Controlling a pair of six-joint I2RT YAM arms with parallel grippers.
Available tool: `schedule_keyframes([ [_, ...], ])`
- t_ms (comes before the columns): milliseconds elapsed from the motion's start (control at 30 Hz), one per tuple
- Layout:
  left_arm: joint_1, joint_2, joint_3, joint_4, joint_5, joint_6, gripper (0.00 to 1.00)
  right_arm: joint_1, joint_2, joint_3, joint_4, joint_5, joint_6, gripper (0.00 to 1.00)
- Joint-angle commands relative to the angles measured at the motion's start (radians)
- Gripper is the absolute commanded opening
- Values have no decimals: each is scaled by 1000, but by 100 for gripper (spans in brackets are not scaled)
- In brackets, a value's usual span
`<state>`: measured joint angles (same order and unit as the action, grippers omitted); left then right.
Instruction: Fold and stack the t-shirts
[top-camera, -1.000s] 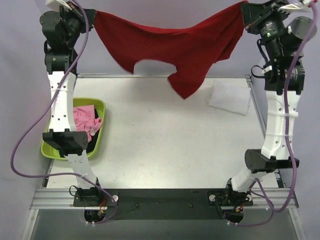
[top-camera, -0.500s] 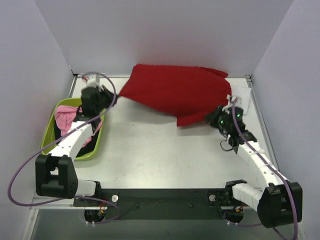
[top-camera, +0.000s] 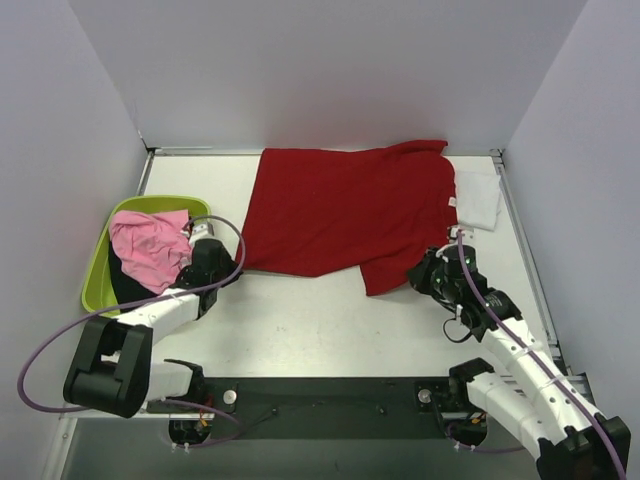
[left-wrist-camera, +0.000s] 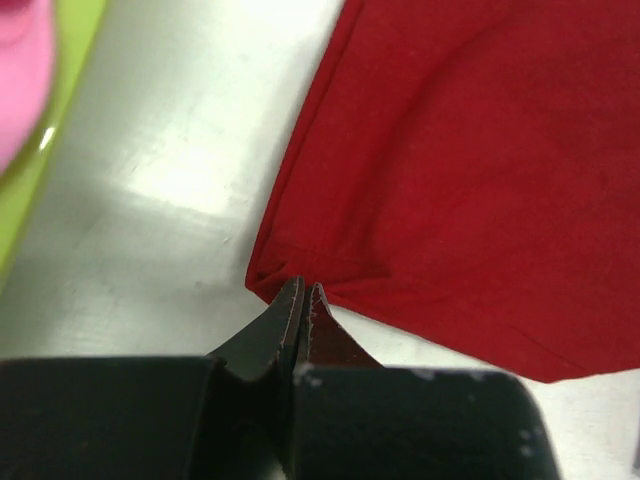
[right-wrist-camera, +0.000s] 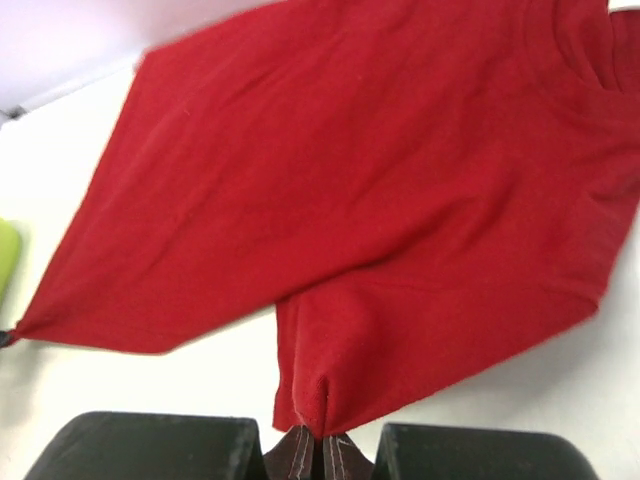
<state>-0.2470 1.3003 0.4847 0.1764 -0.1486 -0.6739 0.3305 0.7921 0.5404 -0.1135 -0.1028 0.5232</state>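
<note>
While low at red t-shirt (top-camera: 350, 210), arms (top-camera: 165, 305) outstretched

Bright, even light is pouring down from overhead in the top view, washing the table (top-camera: 320, 320) near white and leaving only faint, soft shadows under the arms. On the left wrist, a pale glare patch is shining off the table beside the red shirt (left-wrist-camera: 470, 170). The pink shirt (left-wrist-camera: 15, 60) and tub (left-wrist-camera: 25, 170) are blurring at the left edge, and the left gripper (left-wrist-camera: 303, 292) is sitting dark and soft. On the right wrist, the shirt's far edge is smearing, and the right gripper (right-wrist-camera: 322, 442) is lying shadowed, out of focus.
</note>
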Motion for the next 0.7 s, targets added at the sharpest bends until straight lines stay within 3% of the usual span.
schedule_keyframes([
  [0, 3, -94, -72, 46, -77, -44, 0, 57, 2, 84, -225, 129, 18, 0],
  [233, 2, -267, -107, -83, -132, -95, 0, 81, 1, 139, -494, 239, 119, 0],
  [433, 5, -444, -110, -175, -161, -93, 0, 84, -50, 144, -577, 285, 153, 0],
  [667, 3, -463, -86, -241, -178, -78, 0, 84, -79, 204, -666, 290, 149, 0],
])
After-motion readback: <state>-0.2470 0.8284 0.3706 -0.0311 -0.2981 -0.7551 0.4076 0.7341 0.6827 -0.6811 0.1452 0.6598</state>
